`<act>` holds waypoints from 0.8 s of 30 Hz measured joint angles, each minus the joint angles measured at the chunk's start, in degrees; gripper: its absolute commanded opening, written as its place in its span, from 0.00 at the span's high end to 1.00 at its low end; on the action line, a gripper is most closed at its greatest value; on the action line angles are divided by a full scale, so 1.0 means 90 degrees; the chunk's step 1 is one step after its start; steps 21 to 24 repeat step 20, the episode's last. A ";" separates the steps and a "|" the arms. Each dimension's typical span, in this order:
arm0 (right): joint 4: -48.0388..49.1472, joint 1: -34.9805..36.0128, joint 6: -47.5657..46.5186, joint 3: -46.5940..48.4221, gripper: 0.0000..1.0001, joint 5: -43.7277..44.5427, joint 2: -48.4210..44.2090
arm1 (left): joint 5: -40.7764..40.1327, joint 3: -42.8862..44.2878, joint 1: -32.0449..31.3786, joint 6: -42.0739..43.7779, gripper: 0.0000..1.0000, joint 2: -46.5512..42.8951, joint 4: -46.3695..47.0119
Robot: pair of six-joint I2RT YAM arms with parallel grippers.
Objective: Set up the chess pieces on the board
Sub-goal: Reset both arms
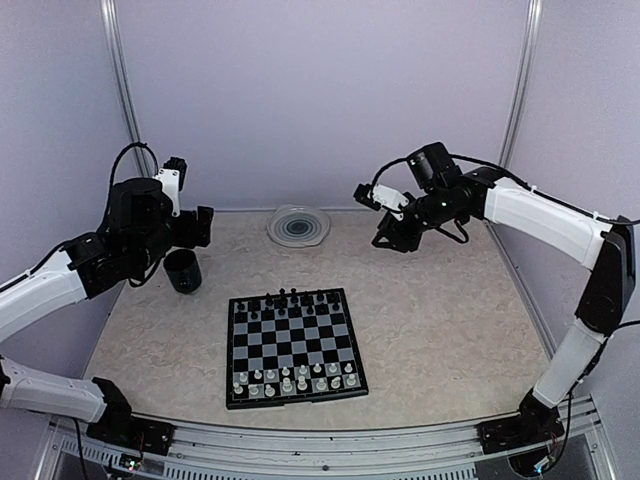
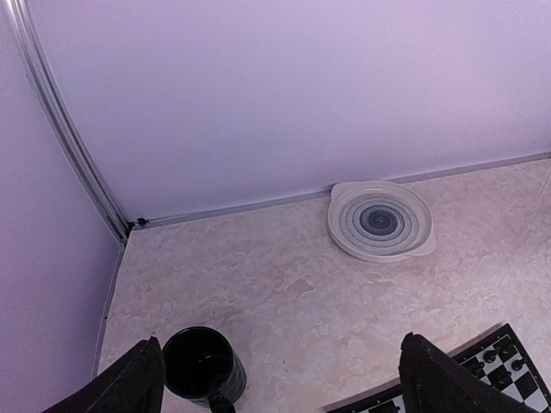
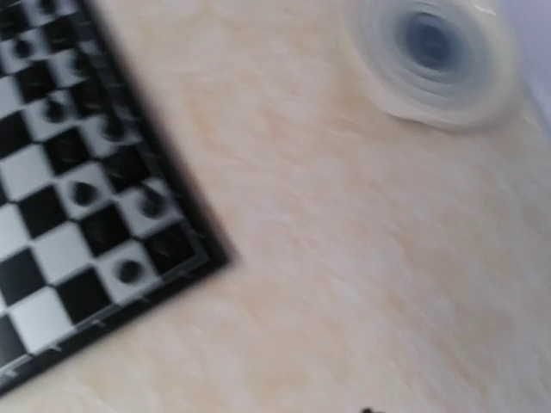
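A: Where do the chess pieces (image 1: 287, 384) stand?
B: On the board (image 1: 290, 340), mid-desk (image 1: 440, 330); cream along the near rows, black along the far; both arms hang well apart from it.
A: And the grasping parts?
B: The left end effector (image 2: 280, 344) gapes wide, empty; the right end effector (image 1: 392, 235) is empty too, though whether open or closed, I cannot tell.
A: Handling?
B: Tiny, light, stiff, probably slick plastic, quick to topple; I'd pinch one gently at the upper stem, from above.
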 measured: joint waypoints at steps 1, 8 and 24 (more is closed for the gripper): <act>0.0153 -0.0226 0.0044 -0.0214 0.45 -0.0034 -0.0199 | 0.0070 0.0041 0.0100 0.0000 0.06 0.0022 -0.0044; 0.1676 -0.2409 0.1090 -0.1401 0.01 -0.0656 -0.1659 | 0.0483 0.0007 0.0736 -0.0117 0.01 0.0134 -0.0046; 0.3453 -0.4102 0.2846 -0.3089 0.01 -0.0692 -0.3169 | 0.1469 -0.0260 0.1481 -0.0767 0.01 0.0134 0.0034</act>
